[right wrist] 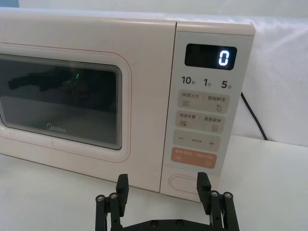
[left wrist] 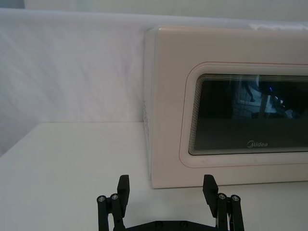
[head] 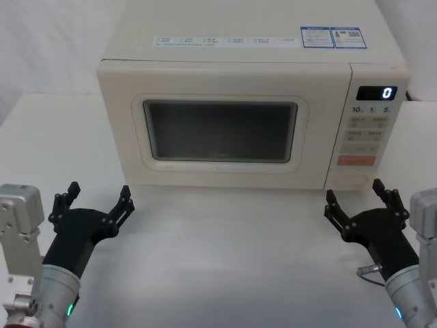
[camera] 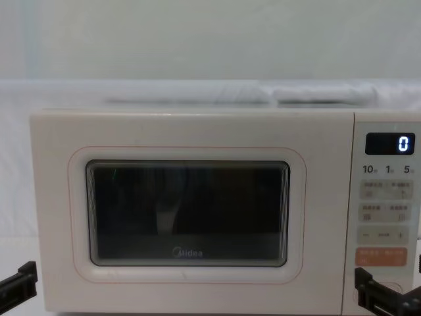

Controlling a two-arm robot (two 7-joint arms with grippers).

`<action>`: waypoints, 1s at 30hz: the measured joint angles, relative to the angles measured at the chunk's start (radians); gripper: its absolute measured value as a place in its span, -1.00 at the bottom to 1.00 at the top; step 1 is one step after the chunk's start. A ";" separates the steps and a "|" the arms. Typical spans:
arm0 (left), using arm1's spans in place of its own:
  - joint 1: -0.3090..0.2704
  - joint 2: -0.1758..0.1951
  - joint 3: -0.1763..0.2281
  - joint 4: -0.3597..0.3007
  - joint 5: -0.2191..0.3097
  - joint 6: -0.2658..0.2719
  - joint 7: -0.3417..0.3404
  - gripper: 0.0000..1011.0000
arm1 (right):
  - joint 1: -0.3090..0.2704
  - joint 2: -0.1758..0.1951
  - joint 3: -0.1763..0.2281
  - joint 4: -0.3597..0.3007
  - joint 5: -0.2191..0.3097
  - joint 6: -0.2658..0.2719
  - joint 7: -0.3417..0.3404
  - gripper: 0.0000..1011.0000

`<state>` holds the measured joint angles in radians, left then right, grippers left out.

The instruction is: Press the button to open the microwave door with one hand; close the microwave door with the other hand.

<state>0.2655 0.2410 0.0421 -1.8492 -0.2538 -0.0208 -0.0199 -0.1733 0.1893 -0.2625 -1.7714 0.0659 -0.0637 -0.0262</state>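
Cream microwave door shut, dark window, pill-shaped button at panel's bottom

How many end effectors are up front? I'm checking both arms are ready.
2: left end effector before the microwave door's left side; right end effector below the button.

**Around the microwave: table, panel and cord**

A white table carries a cream microwave body. Two blue-and-white stickers lie on its top near the right front corner. On the control panel, a dark display shows a lit "0", above an orange rectangular key. A black power cord trails down the white backdrop behind.
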 joint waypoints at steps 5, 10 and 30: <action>0.000 0.000 0.000 0.000 0.000 0.000 0.000 0.98 | 0.000 0.000 0.000 0.000 0.000 0.000 0.000 0.58; 0.000 0.000 0.000 0.000 0.000 0.000 0.000 0.98 | 0.000 0.000 0.000 0.000 0.000 0.000 0.000 0.29; 0.000 0.000 0.000 0.000 0.000 0.000 0.000 0.98 | 0.000 0.000 0.000 0.000 0.000 0.000 0.000 -0.96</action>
<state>0.2655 0.2409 0.0421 -1.8492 -0.2538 -0.0207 -0.0199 -0.1732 0.1892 -0.2625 -1.7714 0.0659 -0.0636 -0.0261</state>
